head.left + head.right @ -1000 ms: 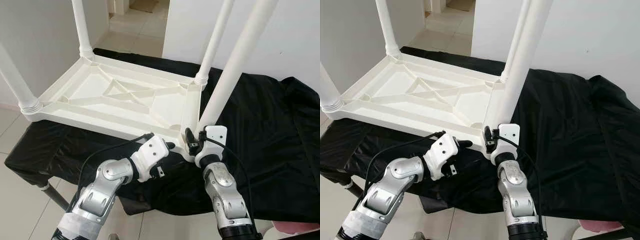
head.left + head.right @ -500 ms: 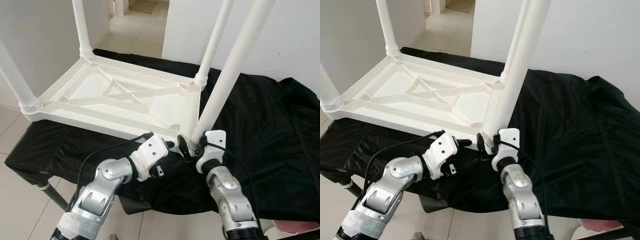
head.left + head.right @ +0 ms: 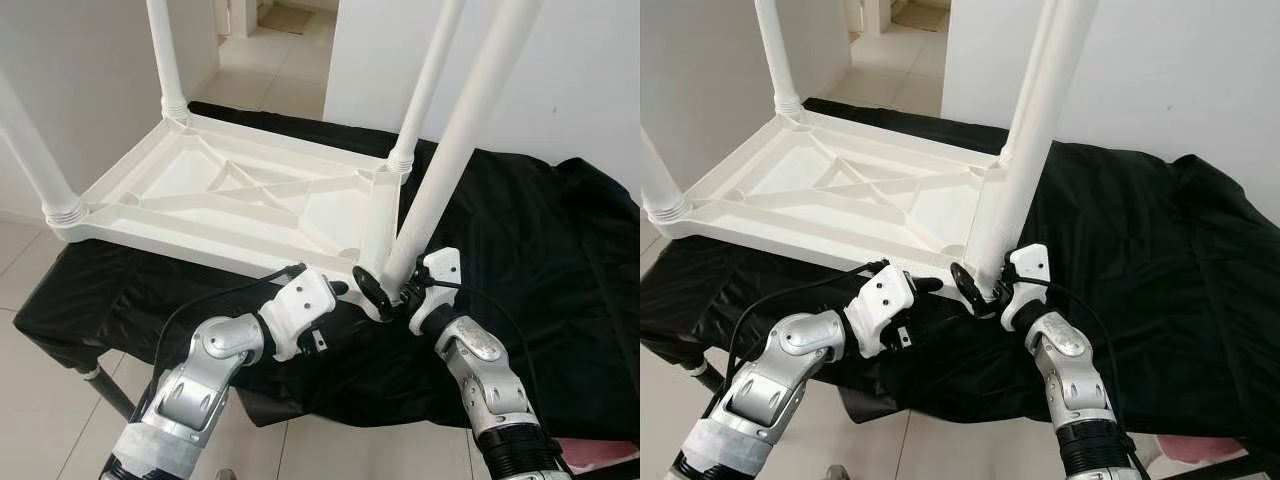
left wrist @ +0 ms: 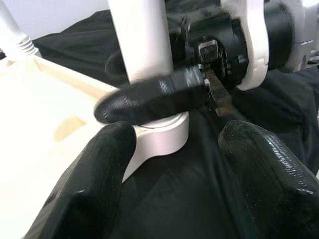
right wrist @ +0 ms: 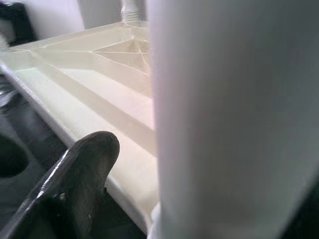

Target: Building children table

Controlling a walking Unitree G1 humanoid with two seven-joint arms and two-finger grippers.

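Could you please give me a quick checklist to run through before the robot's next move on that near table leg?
1. Right tool around the base of the near leg: ok, a finger shows on each side of it.
2. Leg upright like the other three: ok.
3. Leg fully seated in its corner socket: cannot tell.
4. Left tool out of the way: ok, open, beside the socket and holding nothing.
5. Tabletop lying flat, upside down on the black cloth: ok.
6. Other three legs in their sockets: ok, all stand upright.
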